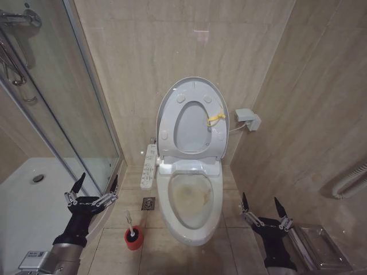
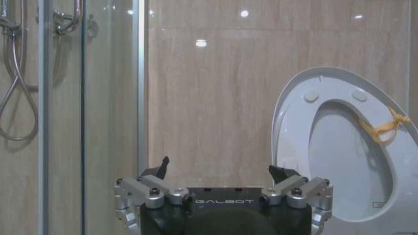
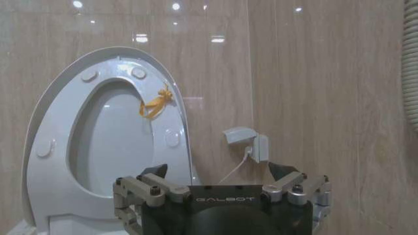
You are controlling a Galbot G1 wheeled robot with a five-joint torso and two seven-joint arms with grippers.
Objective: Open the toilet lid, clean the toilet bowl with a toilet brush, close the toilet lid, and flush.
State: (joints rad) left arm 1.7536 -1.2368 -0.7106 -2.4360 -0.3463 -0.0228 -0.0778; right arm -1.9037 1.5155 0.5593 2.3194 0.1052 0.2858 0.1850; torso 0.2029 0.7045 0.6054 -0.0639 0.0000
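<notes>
Lid (image 1: 189,91) up — both tools (image 1: 94,184) (image 1: 262,204) apparently empty, spread.

A glass shower screen (image 1: 63,97) with a metal frame fills the nine o'clock side, and a chrome hose and fittings (image 1: 14,51) hang behind it at ten o'clock. The white shower tray (image 1: 34,200) lies at eight o'clock, a round drain (image 1: 38,178) set in it. A red holder cup (image 1: 134,238) stands on the tiled floor at six o'clock, just below a square floor drain (image 1: 148,203). A white control panel (image 1: 149,166) sits above that drain. At three o'clock a wall socket box (image 1: 248,118) has a cord. A yellow tie (image 1: 215,118) hangs near it.
</notes>
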